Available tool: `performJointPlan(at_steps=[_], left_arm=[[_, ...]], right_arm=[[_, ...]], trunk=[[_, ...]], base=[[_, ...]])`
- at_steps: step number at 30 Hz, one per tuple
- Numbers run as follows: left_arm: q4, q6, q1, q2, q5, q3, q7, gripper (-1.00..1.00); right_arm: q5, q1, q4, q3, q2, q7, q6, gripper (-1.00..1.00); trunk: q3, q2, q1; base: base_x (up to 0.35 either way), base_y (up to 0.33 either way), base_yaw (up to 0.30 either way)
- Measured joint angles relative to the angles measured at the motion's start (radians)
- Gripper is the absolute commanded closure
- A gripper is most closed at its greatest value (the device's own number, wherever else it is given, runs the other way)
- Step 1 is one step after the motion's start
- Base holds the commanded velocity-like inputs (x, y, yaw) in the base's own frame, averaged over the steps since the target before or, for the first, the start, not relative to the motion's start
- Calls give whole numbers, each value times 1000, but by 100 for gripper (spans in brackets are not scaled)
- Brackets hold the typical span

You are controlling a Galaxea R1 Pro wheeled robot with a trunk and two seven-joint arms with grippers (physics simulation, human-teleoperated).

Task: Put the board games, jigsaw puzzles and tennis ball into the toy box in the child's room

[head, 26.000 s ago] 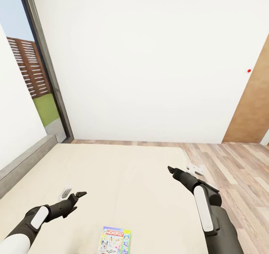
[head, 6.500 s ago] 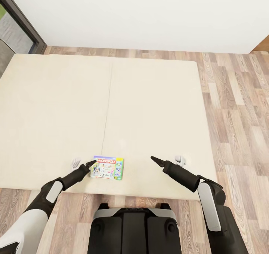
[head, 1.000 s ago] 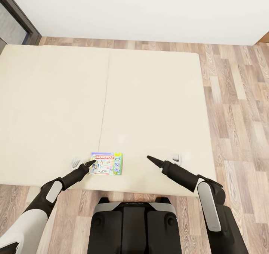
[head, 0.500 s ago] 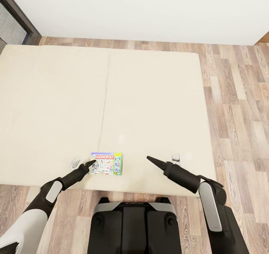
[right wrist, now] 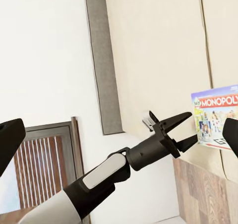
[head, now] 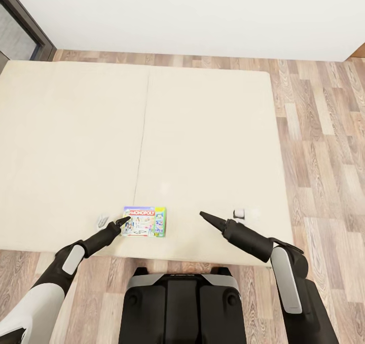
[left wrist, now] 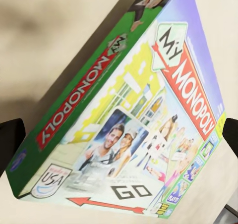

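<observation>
Step in hand: pick-up of the first bed game, by my judgement; toy box not yet served

My left gripper (head: 123, 222): black fingers parted, tips at the near-left corner of the thin rectangular pale-green Monopoly board game (head: 144, 221), nothing gripped; forearm low, reaching forward over the bed's front edge

Game: flat on the large cream-beige bed (head: 203, 131), near its front edge

My right gripper (head: 205, 216): empty, hovering well right of the game; how wide, I cannot tell

Next move: straddle the box edge, close
</observation>
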Motion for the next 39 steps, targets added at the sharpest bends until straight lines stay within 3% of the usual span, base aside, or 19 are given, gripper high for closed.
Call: performJointPlan(at_steps=[39], left_arm=[[0, 0, 0, 1, 0, 1, -1, -100]], right_arm=[[0, 1, 0, 0, 0, -1, -9, -100]], trunk=[[10, 0, 0]], base=[[-3, -20, -42]])
